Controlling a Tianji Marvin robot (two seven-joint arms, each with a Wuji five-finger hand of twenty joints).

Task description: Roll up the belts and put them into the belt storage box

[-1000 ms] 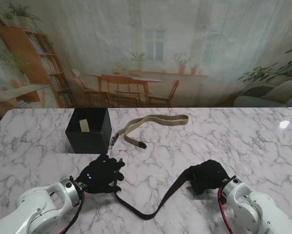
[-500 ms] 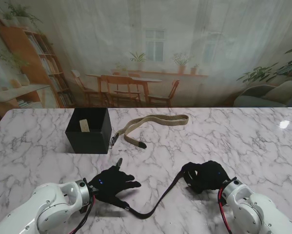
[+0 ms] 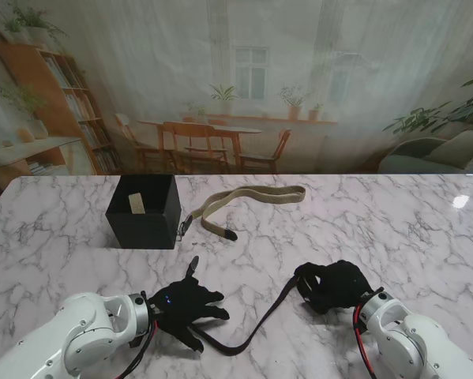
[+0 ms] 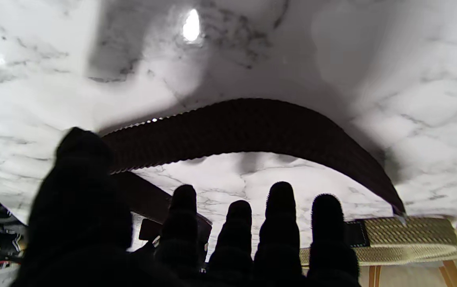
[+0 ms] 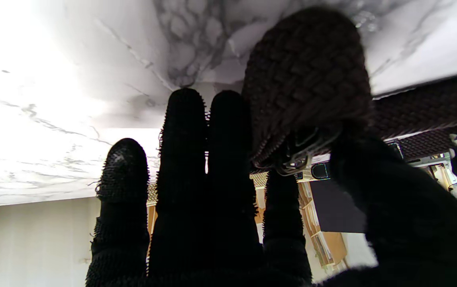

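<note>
On the white marble table (image 3: 315, 213), the dark woven belt (image 3: 261, 324) runs diagonally from the right hand (image 3: 335, 286), clamped on 1 end, toward the splayed, empty left hand (image 3: 187, 306).

Both arms are glossy white with rounded joints; red and black cables run at the wrists. Each hand (image 3: 187, 305) (image 3: 336, 286) wears a black knitted glove.

bare marble table (image 3: 394, 229) right, black box (image 3: 144, 211) probably blocking far left
</note>
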